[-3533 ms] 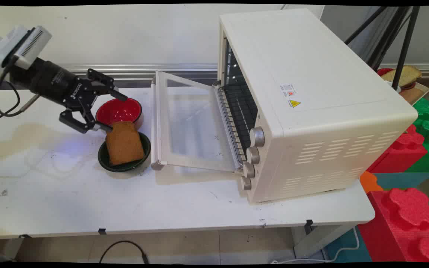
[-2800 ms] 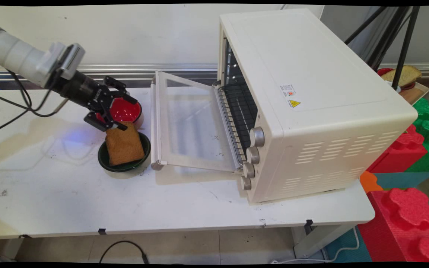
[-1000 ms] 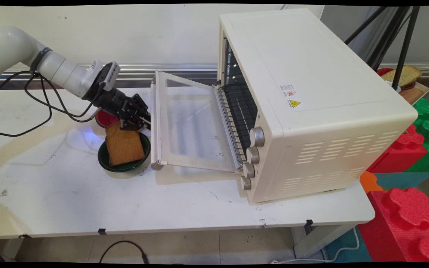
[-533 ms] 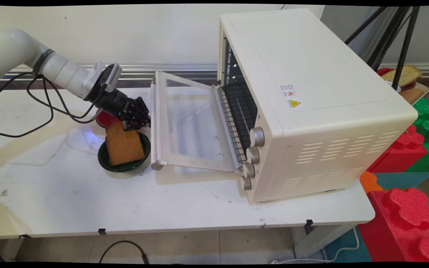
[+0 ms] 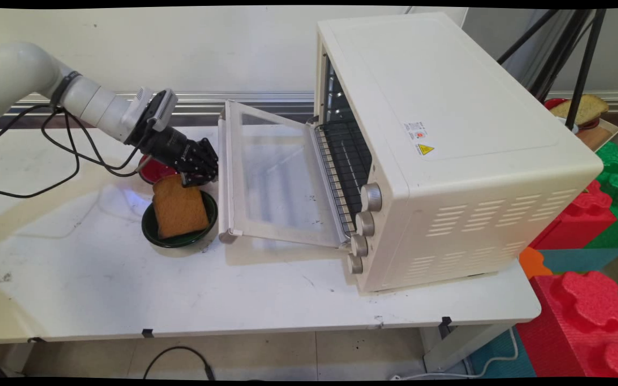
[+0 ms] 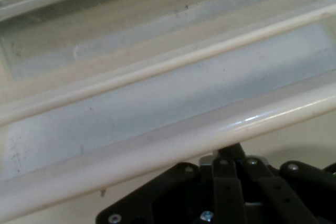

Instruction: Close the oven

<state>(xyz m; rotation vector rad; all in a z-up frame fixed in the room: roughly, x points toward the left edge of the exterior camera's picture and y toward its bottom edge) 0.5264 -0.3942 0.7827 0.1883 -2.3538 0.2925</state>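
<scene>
Black and compact, the gripper (image 5: 205, 170) sits low over the table (image 5: 100, 279), just at the outer edge of the oven door (image 5: 277, 182). Its two fingers (image 6: 231, 169) are drawn together in the hand view, with no gap and nothing between them. Their tips are right at the cream handle bar (image 6: 173, 142) of the door; I cannot tell if they really touch it.

The door hangs open, tilted down toward the table, and its glass pane shows pale behind the bar. The oven (image 5: 448, 145) is cream-white and stands on the right part of the table, with a wire rack (image 5: 344, 161) visible inside and four knobs (image 5: 362, 228) on its front corner.

Just below the gripper is a dark green bowl (image 5: 180, 236) with a slice of brown toast (image 5: 179, 206) lying across it; the top corner of the toast is just beside the gripper. Behind them a red bowl (image 5: 154, 170) is partly hidden by the hand. Black cables (image 5: 62, 161) hang from the arm (image 5: 73, 96), which comes from the left. On the far right, beside the table, are red and green foam blocks (image 5: 593, 300).
</scene>
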